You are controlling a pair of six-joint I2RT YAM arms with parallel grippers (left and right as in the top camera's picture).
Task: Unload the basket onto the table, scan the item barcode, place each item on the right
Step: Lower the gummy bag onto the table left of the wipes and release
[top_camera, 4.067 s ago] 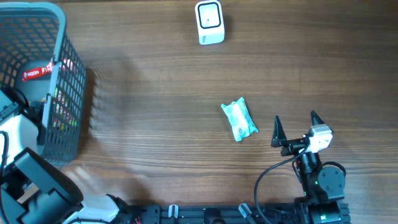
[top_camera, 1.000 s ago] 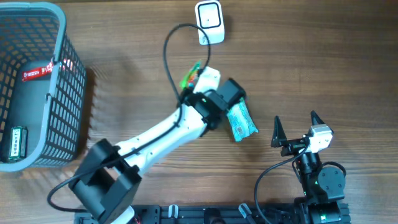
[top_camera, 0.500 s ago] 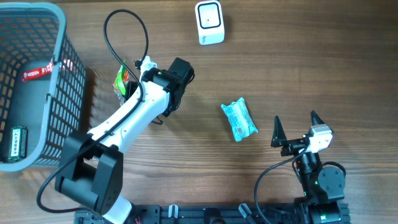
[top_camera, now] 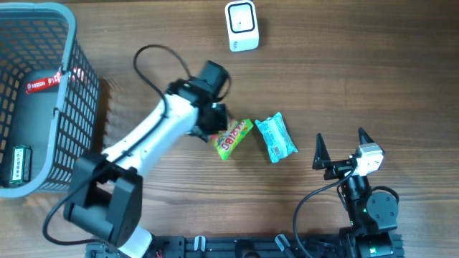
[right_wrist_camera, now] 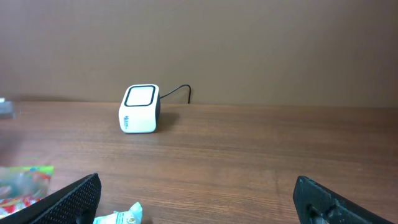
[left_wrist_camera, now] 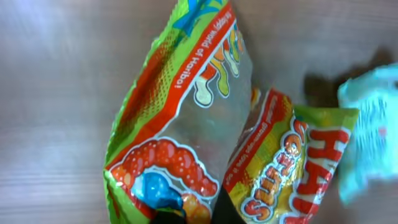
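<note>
Swinging back from frame left, my left pincer (top_camera: pixel 218 128), clamped on the candy bag (top_camera: pixel 234 138), now holds it mid-frame just beside the teal pack (top_camera: pixel 276 137), well below the scanner (top_camera: pixel 242 26). I judge the scan pass is over. My right pincer (top_camera: pixel 341 147) idles wide.

Left arm stretched out, right arm folded at the near edge.
The left arm (top_camera: pixel 154 136) runs diagonally from the near-left corner toward the middle of the worktop (top_camera: pixel 344 64), wrist turned downward, its end effector (top_camera: pixel 216 130) closed tight on the edge of a sweets bag (top_camera: pixel 233 138). The right arm (top_camera: pixel 369 204) sits folded at the near-right, its end effector (top_camera: pixel 341 142) held level, fingers (right_wrist_camera: pixel 69 200) spread wide.
</note>
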